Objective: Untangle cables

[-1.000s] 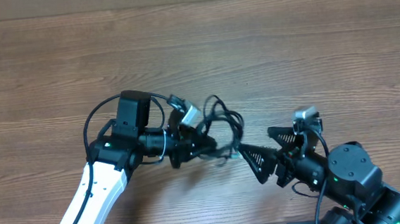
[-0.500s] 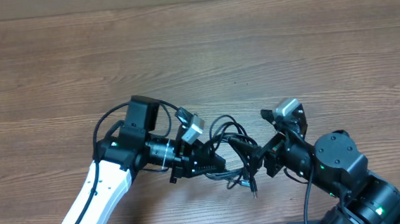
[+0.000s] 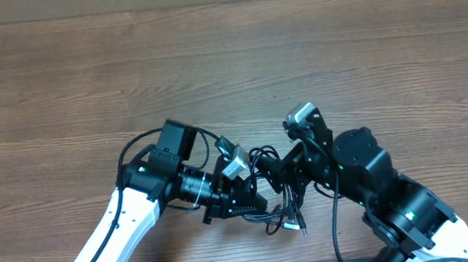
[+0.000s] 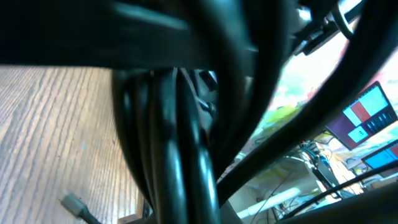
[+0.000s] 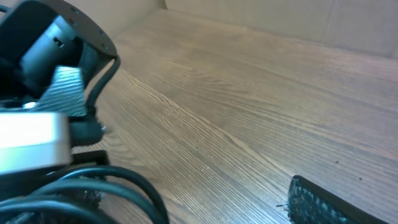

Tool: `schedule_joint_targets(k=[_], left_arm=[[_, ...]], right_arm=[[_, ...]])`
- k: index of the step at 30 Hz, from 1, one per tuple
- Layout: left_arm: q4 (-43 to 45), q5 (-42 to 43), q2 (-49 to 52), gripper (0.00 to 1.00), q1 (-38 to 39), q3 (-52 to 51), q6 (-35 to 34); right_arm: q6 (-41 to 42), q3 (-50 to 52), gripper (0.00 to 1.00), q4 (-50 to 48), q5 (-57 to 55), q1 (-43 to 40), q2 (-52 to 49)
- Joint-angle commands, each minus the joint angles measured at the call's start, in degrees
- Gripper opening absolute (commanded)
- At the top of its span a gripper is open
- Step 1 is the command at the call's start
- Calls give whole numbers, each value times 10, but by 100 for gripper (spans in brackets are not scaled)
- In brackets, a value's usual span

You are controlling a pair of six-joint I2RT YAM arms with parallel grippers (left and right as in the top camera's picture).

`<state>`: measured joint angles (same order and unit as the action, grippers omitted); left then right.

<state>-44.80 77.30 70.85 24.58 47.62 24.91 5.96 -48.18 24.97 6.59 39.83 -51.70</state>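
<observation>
Left gripper (image 3: 246, 203), clenched on the cables (image 3: 271, 182), is pinning one side of the tangle at the lower centre of the overhead view. Right gripper (image 3: 290, 168), jaws spread and grasping nothing, is hovering just right of it. Plug tips (image 3: 293, 223) are showing just below. As a judgement, the right should be closing on one outer strand rather than the bundle, then drawing gently away over the wooden table (image 3: 336, 58).

Lab, monitors (image 4: 368, 118) behind wooden table (image 3: 229, 57)
</observation>
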Motion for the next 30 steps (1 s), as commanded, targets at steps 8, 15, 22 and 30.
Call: schedule_joint_targets(k=[8,15,22,30], left_arm=[[-36,103,-4,4,13,9,103],[-36,134,-8,4,14,10,124],[-30,48,-8,4,7,10,86],[31,-380,-8,4,7,10,-267]], right_arm=[[34,-18,93,-13,-4,-117,-77],[34,-18,91,4,83,-278,-145],[41,-18,100,20,130,-360,-187],[143,-18,100,59,157,-371,-163]])
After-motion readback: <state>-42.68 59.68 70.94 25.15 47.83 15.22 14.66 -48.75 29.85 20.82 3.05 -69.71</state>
